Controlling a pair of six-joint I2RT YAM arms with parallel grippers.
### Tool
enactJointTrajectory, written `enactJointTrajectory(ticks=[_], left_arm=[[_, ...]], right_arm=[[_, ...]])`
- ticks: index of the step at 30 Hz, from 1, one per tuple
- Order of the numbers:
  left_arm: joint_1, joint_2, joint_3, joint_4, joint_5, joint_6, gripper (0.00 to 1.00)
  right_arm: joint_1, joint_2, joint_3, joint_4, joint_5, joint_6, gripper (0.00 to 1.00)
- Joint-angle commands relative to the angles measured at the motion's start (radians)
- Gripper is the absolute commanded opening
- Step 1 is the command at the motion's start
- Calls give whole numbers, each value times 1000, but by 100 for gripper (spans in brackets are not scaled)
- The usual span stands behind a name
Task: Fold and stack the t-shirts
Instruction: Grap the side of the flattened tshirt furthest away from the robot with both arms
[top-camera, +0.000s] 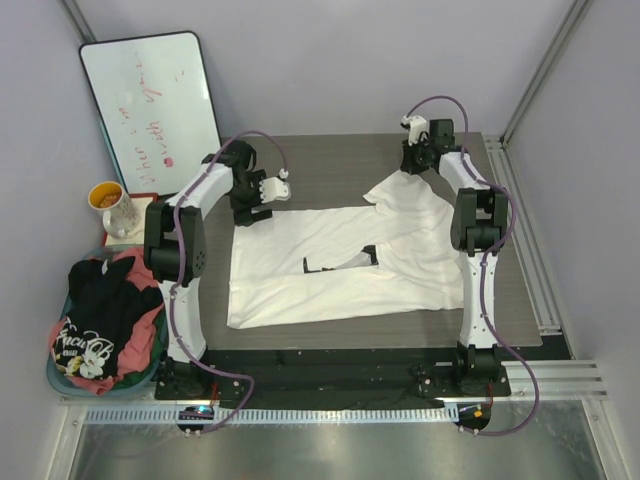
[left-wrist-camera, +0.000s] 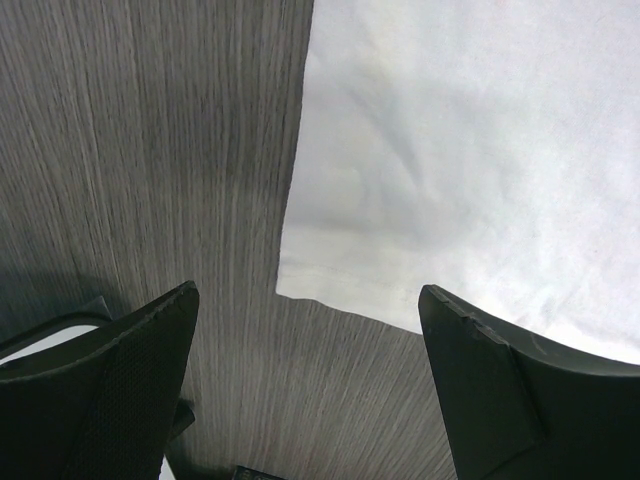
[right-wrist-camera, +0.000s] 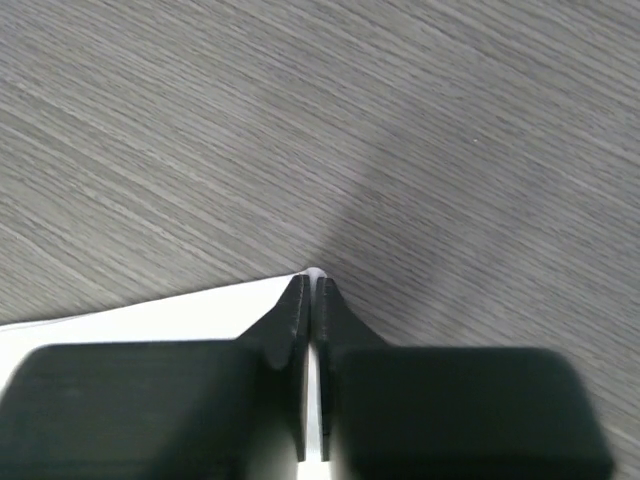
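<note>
The large white t-shirt (top-camera: 340, 270) lies spread on the dark table (top-camera: 330, 165), partly folded, with a strip of its black graphic showing. My left gripper (top-camera: 252, 210) hovers open over the shirt's far left corner (left-wrist-camera: 300, 285), its jaws wide apart and nothing between them (left-wrist-camera: 308, 292). My right gripper (top-camera: 413, 165) is at the shirt's far right end, shut on a pinch of the white fabric (right-wrist-camera: 180, 315), which shows between its fingertips (right-wrist-camera: 313, 280). A black t-shirt (top-camera: 95, 310) with pale lettering and a pink-red one (top-camera: 130, 265) lie heaped in the basket.
The teal-rimmed laundry basket (top-camera: 58, 378) sits off the table's left front. A mug (top-camera: 112, 207) and a whiteboard (top-camera: 150, 105) stand at the back left. Metal frame rails (top-camera: 530, 260) run along the right side.
</note>
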Motion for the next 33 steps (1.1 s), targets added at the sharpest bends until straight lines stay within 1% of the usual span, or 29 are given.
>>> enactJointTrajectory(ticks=[1,4,7,10,14,19,23,28,33], left_arm=[[-4,-16,15,21,-3,4,91],[-2,5,18,47,-26,3,91],[-2,36,57,38,-24,12,91],[1,71,103,15,-15,18,92],[7,112,133,58,-44,11,92],[15,182,250,-48,-30,38,91],[31,217,299,-123,-36,96,91],[53,261,397,-206,-26,121,91],[61,268,393,-261,-13,150,92]], right_arm=[[-1,-53,-22,-18,36,-33,1],[2,-63,-8,-17,30,-34,1],[8,-75,-5,-17,34,-51,1],[13,-101,-34,-17,36,-85,1],[21,-138,-76,-17,34,-103,1],[25,-159,-108,-15,40,-122,1],[27,-173,-123,-15,43,-116,1],[30,-193,-148,-17,48,-128,1],[34,-196,-142,-18,62,-143,1]])
